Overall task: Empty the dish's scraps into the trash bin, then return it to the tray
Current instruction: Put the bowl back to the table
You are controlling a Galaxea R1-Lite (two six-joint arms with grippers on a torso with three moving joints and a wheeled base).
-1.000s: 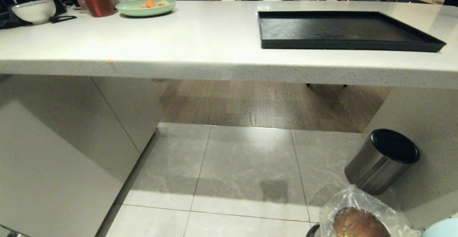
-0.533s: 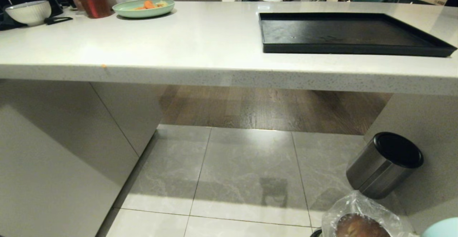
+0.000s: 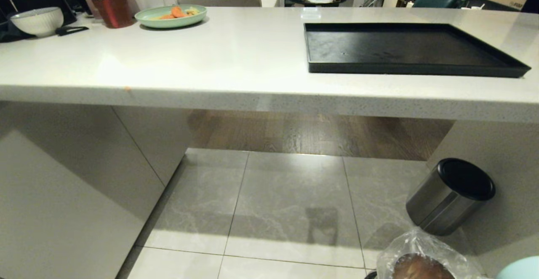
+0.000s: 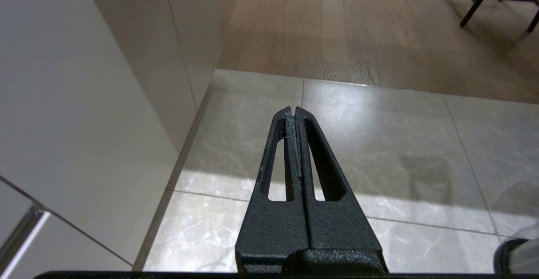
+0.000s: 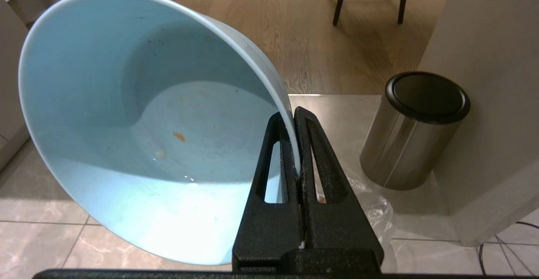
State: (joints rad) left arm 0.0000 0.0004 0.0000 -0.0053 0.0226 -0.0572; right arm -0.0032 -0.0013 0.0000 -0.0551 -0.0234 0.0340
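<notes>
Pale-blue dish [image 5: 126, 152] pinched at rim by right gripper [image 5: 294, 114] fingers; left gripper [image 4: 293, 110] fingers shut, empty.

Your right gripper [image 5: 296, 114] is pinching its two black fingers [image 5: 320, 161] together on the rim of the pale-blue bowl [image 5: 139, 131], gripping it at about 4 o'clock on the rim in the right wrist view, with the bowl tipped on its side. Your left gripper [image 4: 293, 111] is hanging empty over the floor, its fingers [image 4: 273, 173] pressing flat against each other.
</notes>
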